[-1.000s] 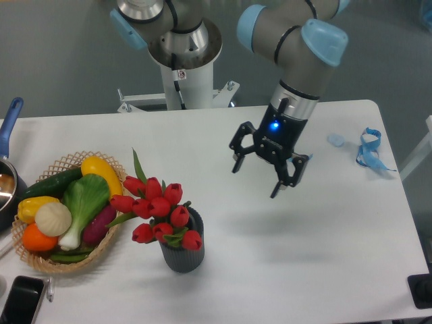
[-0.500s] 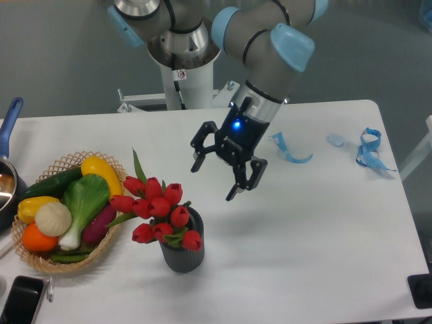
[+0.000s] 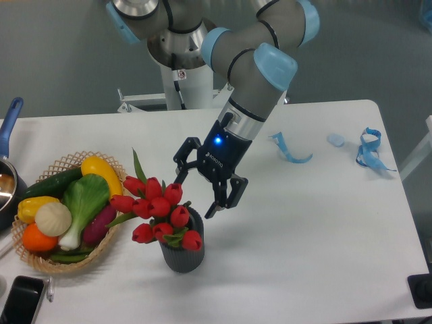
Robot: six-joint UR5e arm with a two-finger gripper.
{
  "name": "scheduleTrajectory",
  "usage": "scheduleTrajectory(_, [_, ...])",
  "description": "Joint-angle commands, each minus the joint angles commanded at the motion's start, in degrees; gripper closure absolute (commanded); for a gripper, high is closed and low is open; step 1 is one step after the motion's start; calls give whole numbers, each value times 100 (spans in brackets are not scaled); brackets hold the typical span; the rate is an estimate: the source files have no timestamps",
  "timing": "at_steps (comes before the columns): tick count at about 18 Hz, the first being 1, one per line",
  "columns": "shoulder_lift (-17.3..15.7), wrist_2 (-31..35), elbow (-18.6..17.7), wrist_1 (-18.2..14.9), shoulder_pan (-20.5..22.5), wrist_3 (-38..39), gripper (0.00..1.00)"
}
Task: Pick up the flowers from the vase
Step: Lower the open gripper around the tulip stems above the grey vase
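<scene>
Your gripper hangs just above and to the right of the flowers, fingers spread apart with nothing between them; one fingertip sits close to the upper right tulip bud, the other is out over bare table right of the bunch; whether the near fingertip touches a bud, you cannot tell from this view; a blue light glows on the gripper body.

The flowers are in the vase, red buds fanning out wider than the pot, leaning left toward the basket; one long green leaf sticks up at the back left of the bunch; the vase stands upright on the white table, near the front edge, left of centre.

Left of the vase you have the wicker basket full of vegetables, its rim just beside the outer buds; a pan with a blue handle is cut off at the left edge; a dark phone lies at the bottom left corner; blue ribbon lies behind the arm, more blue ribbon near the right edge, well apart from the vase.
</scene>
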State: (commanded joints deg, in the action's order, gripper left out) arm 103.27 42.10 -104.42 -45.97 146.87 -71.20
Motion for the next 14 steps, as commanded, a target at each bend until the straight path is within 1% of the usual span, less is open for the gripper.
scheduleTrajectory(7, [132, 0, 0, 0, -105, 88, 0])
scheduleTrajectory(10, [220, 53, 123, 0, -158, 404, 0])
scheduleTrajectory(14, [369, 70, 272, 0, -229, 414, 0])
